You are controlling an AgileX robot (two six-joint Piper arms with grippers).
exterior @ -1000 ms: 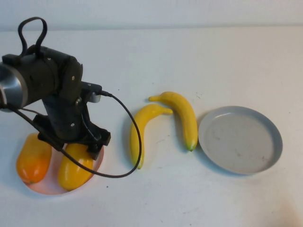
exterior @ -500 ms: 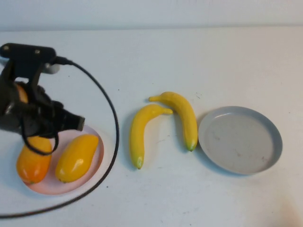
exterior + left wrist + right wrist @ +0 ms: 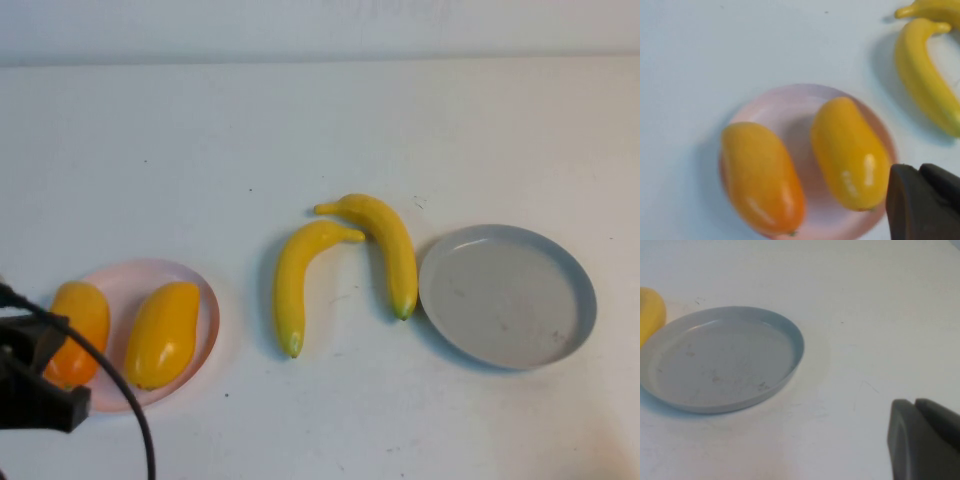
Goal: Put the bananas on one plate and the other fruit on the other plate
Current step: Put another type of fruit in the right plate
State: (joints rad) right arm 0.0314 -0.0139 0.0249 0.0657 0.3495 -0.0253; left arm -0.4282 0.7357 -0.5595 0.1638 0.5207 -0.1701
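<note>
Mangoes now lie side by side on the pink plate (image 3: 205,300), the yellow mango (image 3: 163,333) at 3 o'clock of the orange mango (image 3: 78,330). A second ago the left gripper (image 3: 35,385) stood over them; it has since pulled back to the table's 7 o'clock corner, carrying nothing, its fingers shut. That half looks done. Both bananas (image 3: 345,260) lie on the table centre, untouched, just at 9 o'clock of the empty grey plate (image 3: 505,295). The right gripper (image 3: 925,442) hangs beyond that plate, fingers together and empty, and probably acts next.
</note>
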